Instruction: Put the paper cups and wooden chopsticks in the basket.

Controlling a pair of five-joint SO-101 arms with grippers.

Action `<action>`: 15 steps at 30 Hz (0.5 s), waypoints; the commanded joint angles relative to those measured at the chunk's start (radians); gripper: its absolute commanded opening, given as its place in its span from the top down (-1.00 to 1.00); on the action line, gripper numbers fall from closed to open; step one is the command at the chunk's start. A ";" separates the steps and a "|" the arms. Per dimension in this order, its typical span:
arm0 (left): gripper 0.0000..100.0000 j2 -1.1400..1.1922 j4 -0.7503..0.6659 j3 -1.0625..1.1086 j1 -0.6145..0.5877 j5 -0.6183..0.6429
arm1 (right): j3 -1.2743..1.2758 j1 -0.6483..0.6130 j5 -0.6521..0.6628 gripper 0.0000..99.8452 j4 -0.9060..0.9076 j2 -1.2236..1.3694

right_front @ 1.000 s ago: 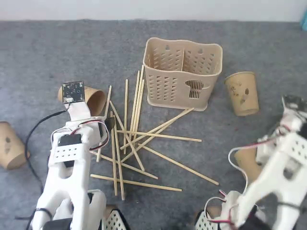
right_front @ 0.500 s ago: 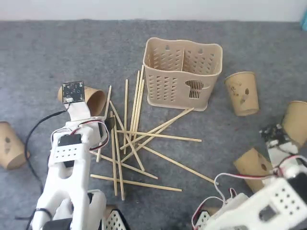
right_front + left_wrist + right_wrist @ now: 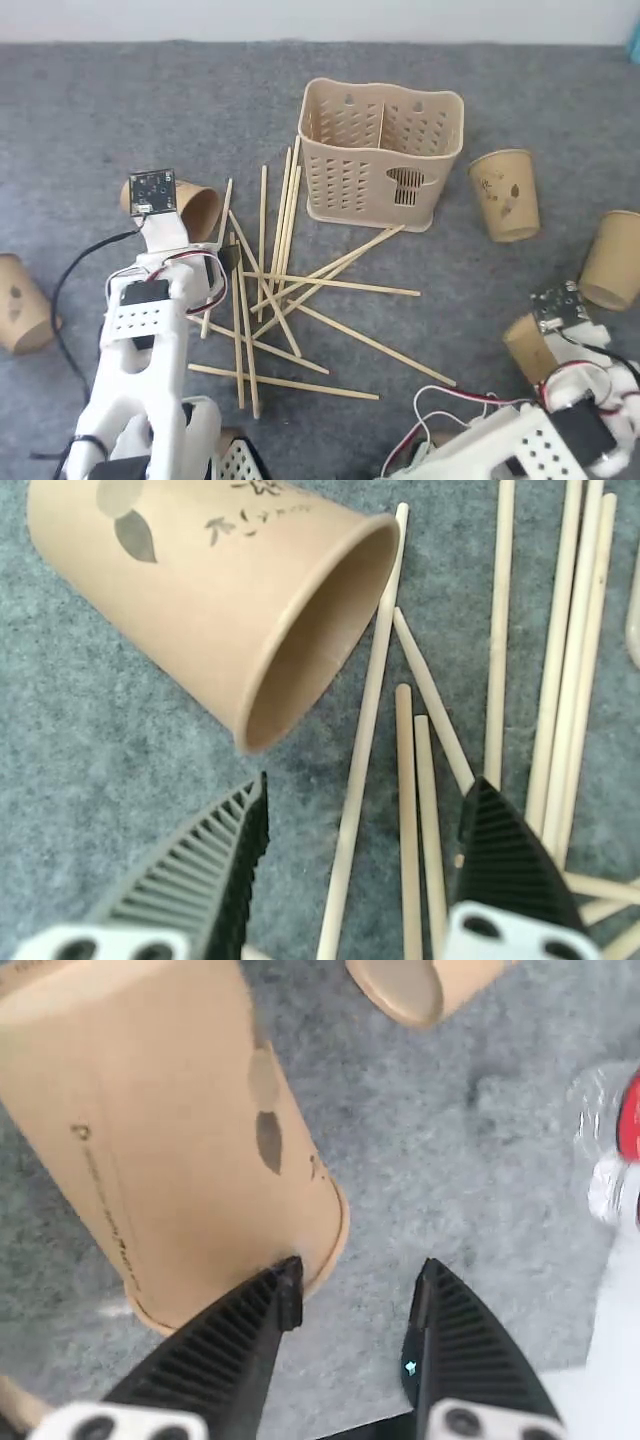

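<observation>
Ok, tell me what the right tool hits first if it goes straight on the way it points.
Most likely the tan paper cup lying on its side: the open right tool has one finger at the cup's base. The other finger faces bare grey carpet. Depth is unclear.

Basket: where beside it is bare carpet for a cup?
Free: the carpet behind the basket up to the wall, and between the chopsticks and the paper cup at its right. Crowded: the chopsticks in front of the basket.
</observation>
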 commanded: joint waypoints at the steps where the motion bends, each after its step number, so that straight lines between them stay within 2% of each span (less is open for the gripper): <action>1: 0.41 0.003 -0.029 -0.041 0.005 -0.011 | 0.002 0.013 -0.144 0.59 0.051 -0.039; 5: 0.41 0.003 -0.029 -0.039 0.025 -0.012 | -0.002 0.008 -0.342 0.59 0.131 -0.024; 11: 0.41 0.003 -0.028 -0.039 0.023 -0.012 | -0.023 -0.033 -0.661 0.60 0.070 0.062; 15: 0.41 0.003 -0.026 -0.039 0.020 -0.012 | -0.094 -0.145 -0.758 0.82 0.061 0.116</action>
